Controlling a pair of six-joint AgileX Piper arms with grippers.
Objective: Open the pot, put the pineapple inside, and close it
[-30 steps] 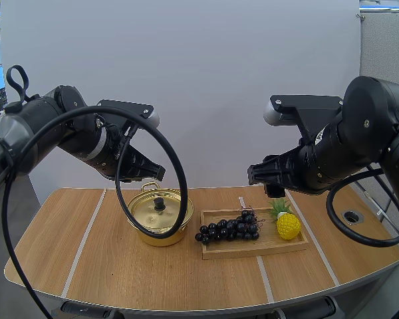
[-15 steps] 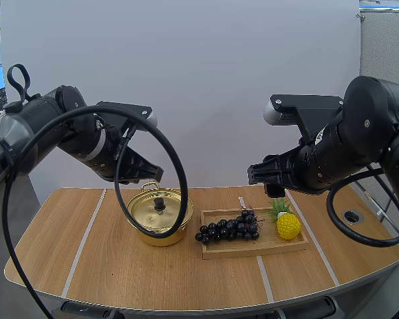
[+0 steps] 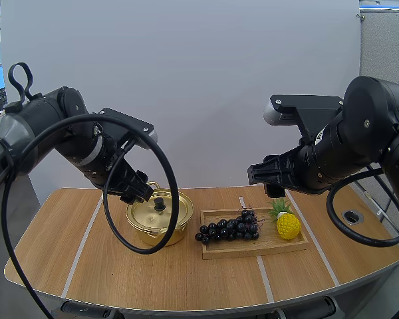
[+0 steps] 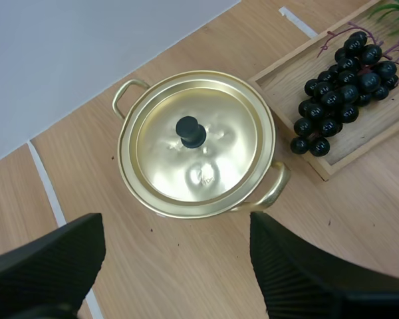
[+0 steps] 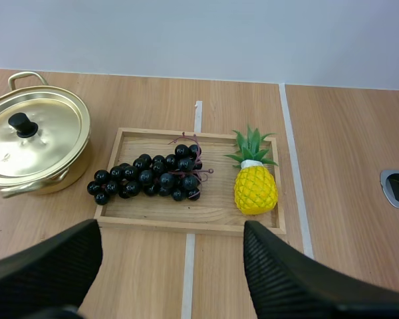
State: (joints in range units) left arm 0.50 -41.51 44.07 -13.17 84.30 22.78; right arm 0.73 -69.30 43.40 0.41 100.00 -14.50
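A gold pot (image 3: 153,219) stands on the table left of centre, its lid (image 4: 196,143) on, with a black knob (image 4: 191,131). The yellow pineapple (image 3: 288,224) with green leaves lies at the right end of a wooden tray (image 3: 253,244), beside a bunch of black grapes (image 3: 229,227). My left gripper (image 3: 139,193) hangs just above the pot's left rim. In the left wrist view this gripper (image 4: 176,226) is open, its fingers wide apart and nothing between them. My right gripper (image 3: 266,179) hovers high over the tray. It (image 5: 171,232) is open and empty, above the pineapple (image 5: 255,186).
The tray (image 5: 206,214) sits right beside the pot (image 5: 33,143), with the grapes (image 5: 149,176) at the end nearest it. A round metal grommet (image 3: 352,216) is set in the table at far right. Bare wood lies in front of the pot and the tray.
My left arm has dropped down and left toward the pot, and its fingers have spread from shut to wide open. The right arm has stayed put.
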